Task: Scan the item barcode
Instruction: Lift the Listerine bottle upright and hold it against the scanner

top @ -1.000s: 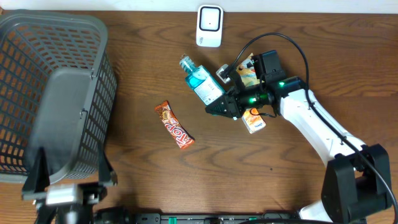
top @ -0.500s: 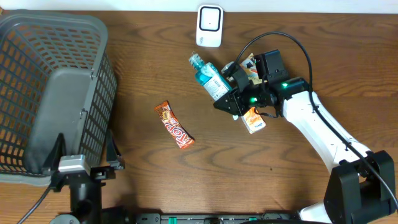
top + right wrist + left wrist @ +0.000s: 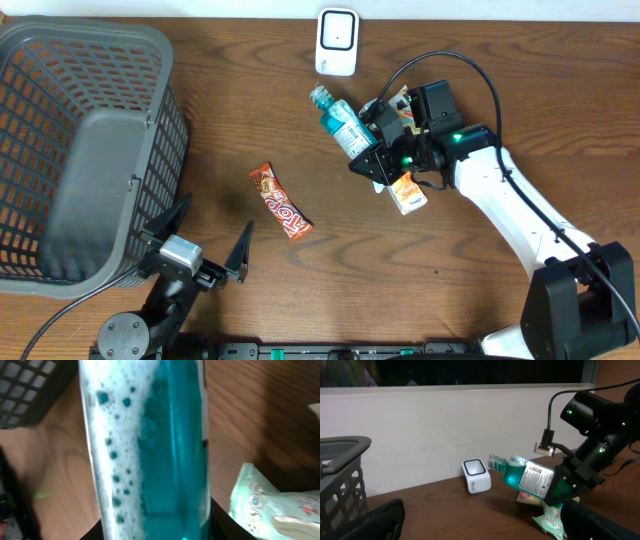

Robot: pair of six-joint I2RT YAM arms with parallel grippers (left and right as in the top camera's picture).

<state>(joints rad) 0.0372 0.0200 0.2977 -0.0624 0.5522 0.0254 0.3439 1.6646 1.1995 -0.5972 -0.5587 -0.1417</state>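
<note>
Blue-liquid bottle (image 3: pixel 340 122) pinched in right tool (image 3: pixel 370 150), raised off the tabletop (image 3: pixel 420 300) near its rear edge, neck tilted toward white scanner (image 3: pixel 337 41) at that edge, left tool (image 3: pixel 205 242) spread wide at front edge, beside grey basket (image 3: pixel 60 40)

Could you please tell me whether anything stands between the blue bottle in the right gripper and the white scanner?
Nothing visible does. The blue bottle, held by the right gripper, points its cap toward the white scanner, with only the wood of the table between them. The candy bar lies well off that line.
</note>
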